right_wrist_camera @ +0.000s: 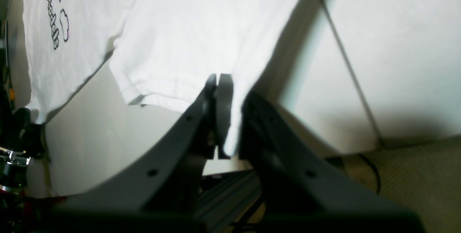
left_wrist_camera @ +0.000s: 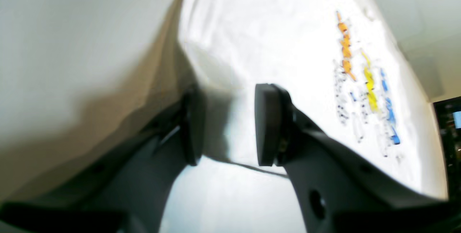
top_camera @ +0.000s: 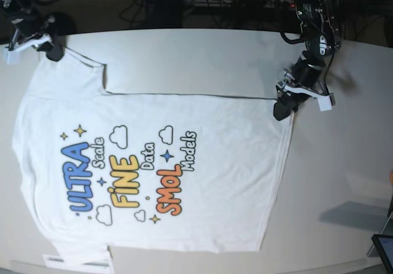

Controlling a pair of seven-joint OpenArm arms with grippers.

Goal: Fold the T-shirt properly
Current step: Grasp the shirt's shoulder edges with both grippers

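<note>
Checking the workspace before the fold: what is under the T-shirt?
The T-shirt lies print-up, spread over a pale table, which shows bare around it. Anything directly beneath the fabric is covered and cannot be seen.

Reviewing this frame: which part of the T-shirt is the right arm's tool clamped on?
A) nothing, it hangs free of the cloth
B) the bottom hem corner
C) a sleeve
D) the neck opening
C: in the right wrist view the right tool has its fingers pressed together on the hemmed edge of a sleeve of the T-shirt, and the base view shows that tool at the sleeve corner.
</note>
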